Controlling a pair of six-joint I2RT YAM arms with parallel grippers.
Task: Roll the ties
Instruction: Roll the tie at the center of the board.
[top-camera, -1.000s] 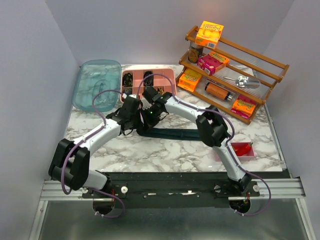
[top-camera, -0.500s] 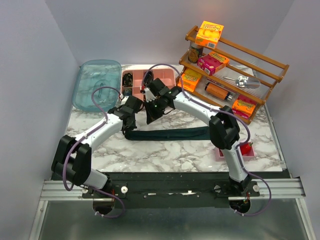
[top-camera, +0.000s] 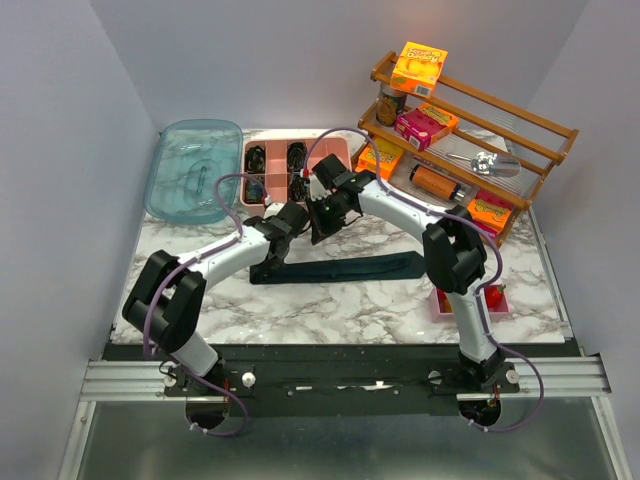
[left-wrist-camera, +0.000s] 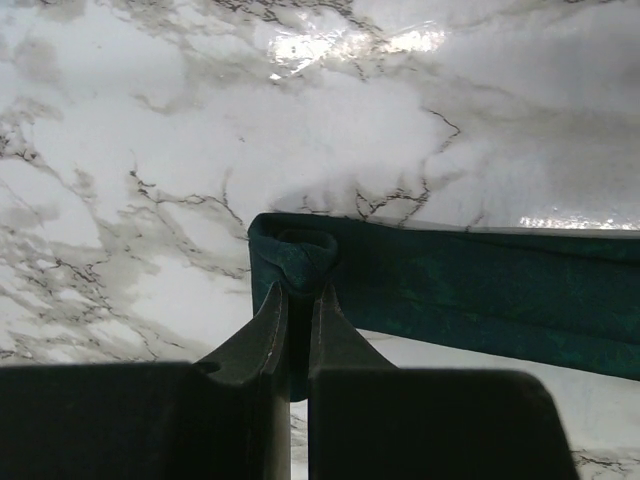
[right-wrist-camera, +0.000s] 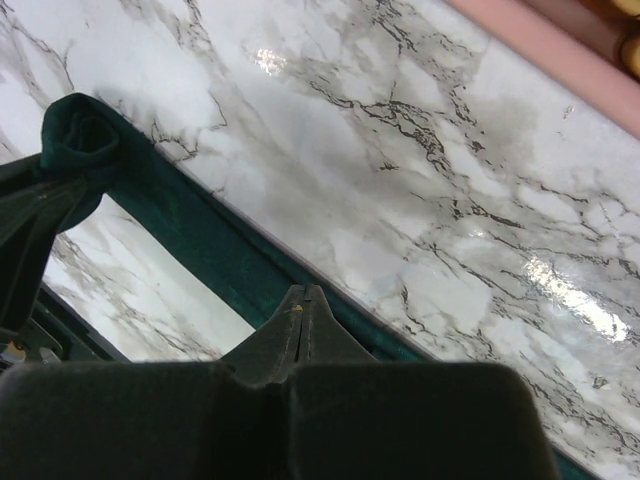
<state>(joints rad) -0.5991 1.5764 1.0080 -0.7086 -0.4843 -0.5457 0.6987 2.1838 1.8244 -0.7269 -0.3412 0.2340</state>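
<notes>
One turn at most was done on the long dark teal fabric necktie (top-camera: 340, 268): just a tiny curl at its 9 o'clock end, the rest flat across the middle of the white marble surface (top-camera: 330, 315) toward 3 o'clock. Left end effector (left-wrist-camera: 297, 295) was clenched on that curl. Right end effector (right-wrist-camera: 304, 292) hovered over the strip, pinched closed on nothing. Nearly the whole roll looked left to do, I'd say.

Your marble table (top-camera: 350, 300): teal bin (top-camera: 193, 180) back left, pink divided tray (top-camera: 334, 152) just beside it, wooden rack (top-camera: 545, 128) back right with snack boxes (top-camera: 418, 67) and metal spoon (top-camera: 487, 162), red item (top-camera: 492, 297) in small pink dish (top-camera: 441, 304).
</notes>
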